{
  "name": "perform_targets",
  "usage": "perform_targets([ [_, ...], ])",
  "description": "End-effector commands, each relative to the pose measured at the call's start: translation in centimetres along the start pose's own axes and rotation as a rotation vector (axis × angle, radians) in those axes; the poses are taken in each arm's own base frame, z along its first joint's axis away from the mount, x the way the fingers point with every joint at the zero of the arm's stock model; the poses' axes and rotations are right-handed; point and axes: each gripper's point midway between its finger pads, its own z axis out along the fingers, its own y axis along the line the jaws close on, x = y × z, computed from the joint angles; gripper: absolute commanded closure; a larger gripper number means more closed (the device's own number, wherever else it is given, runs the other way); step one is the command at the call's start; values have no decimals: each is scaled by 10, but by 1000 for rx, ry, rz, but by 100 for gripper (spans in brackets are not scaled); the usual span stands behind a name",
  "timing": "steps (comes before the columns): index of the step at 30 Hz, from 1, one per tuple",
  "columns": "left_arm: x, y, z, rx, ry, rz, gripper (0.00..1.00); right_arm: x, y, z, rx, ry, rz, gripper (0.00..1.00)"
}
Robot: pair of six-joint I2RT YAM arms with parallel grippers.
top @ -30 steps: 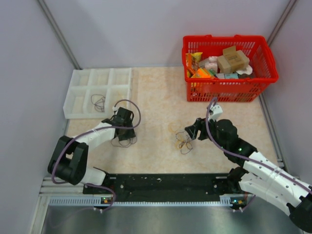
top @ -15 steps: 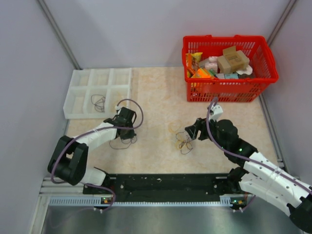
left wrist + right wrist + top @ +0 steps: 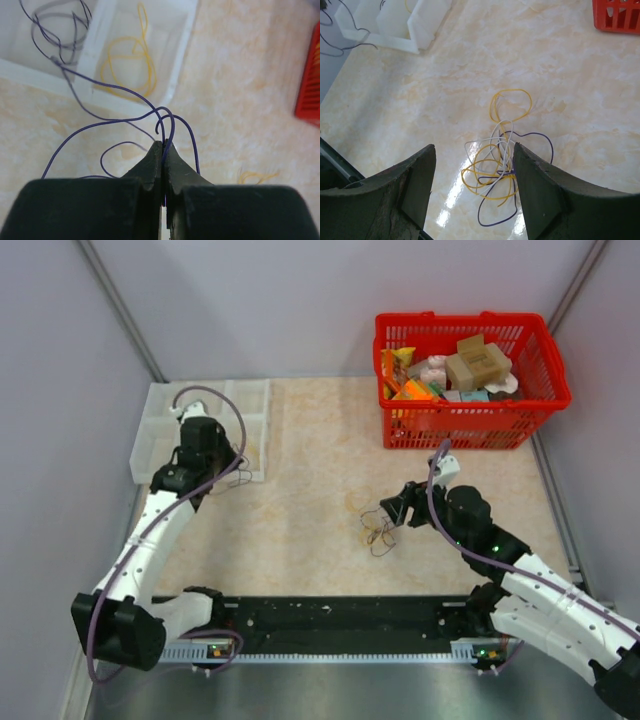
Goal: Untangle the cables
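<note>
Your left gripper swung up to the white tray, pinching one purple wire. Lower it slowly into the tray. The tangle lies under your wide right gripper.

left gripper pinching purple cable, yellow cable in tray

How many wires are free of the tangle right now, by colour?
yellow wire, lying in the tray: 1
dark grey wire, in the neighbouring compartment: 1
purple wire, pinched in the left gripper: 1
Total: 3
</note>
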Motion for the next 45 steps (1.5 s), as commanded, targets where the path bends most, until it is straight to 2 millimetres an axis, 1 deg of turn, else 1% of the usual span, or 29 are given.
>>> perform_targets([
  [1, -68, 6, -10, -27, -120, -39, 100, -24, 12, -2, -47, -65, -3, 36],
  [2, -83, 7, -9, -22, -143, -53, 100, -23, 13, -2, -50, -64, -3, 36],
  [4, -106, 10, -3, 5, -165, -89, 100, -25, 15, -3, -60, -67, -2, 36],
  [5, -118, 17, 2, 12, -164, -128, 100, -26, 15, -4, -62, -71, -2, 36],
  [6, -124, 18, 7, 39, -153, -160, 100, -26, 15, -5, -63, -73, -3, 36],
  [9, -153, 36, 24, 80, -187, -252, 100, -27, 16, -8, -67, -81, -3, 36],
  [11, -164, 40, 39, 105, -185, -269, 100, -28, 15, -9, -64, -84, -7, 36],
  [13, -177, 42, 51, 120, -189, -253, 100, -28, 14, -10, -60, -86, -14, 36],
  [14, -181, 43, 56, 130, -180, -264, 100, -28, 14, -10, -59, -88, -16, 36],
  [17, -191, 32, 68, 209, -163, -272, 100, -30, 13, -10, -57, -93, -23, 36],
  [18, -191, 30, 75, 222, -141, -281, 100, -30, 12, -10, -52, -93, -27, 36],
  [19, -189, 27, 80, 240, -114, -290, 100, -30, 12, -10, -53, -95, -26, 36],
  [21, -180, 33, 92, 214, -74, -315, 100, -31, 12, -10, -51, -95, -32, 36],
  [24, -166, 54, 106, 132, -62, -336, 100, -31, 11, -11, -49, -98, -34, 36],
  [26, -155, 68, 122, 109, -31, -333, 100, -32, 11, -12, -50, -99, -34, 36],
  [29, -140, 85, 137, 97, 41, -328, 100, -32, 9, -14, -45, -101, -37, 36],
  [31, -125, 96, 150, 68, 112, -297, 100, -33, 9, -16, -45, -105, -38, 36],
  [32, -120, 103, 155, 34, 146, -280, 100, -33, 10, -16, -47, -104, -40, 36],
  [33, -111, 113, 158, -27, 193, -274, 100, -33, 10, -16, -47, -106, -40, 36],
  [34, -114, 120, 161, -64, 190, -253, 100, -33, 10, -16, -48, -104, -37, 36],
  [38, -108, 144, 170, -232, 173, -156, 100, -32, 10, -14, -49, -103, -26, 36],
  [40, -100, 147, 174, -270, 198, -146, 100, -33, 11, -14, -56, -103, -25, 36],
  [42, -89, 150, 182, -300, 226, -145, 100, -32, 11, -14, -54, -101, -26, 36],
  [43, -77, 151, 189, -305, 263, -157, 100, -33, 11, -13, -52, -103, -26, 36],
  [45, -62, 150, 198, -294, 312, -170, 98, -34, 11, -14, -51, -105, -26, 36],
])
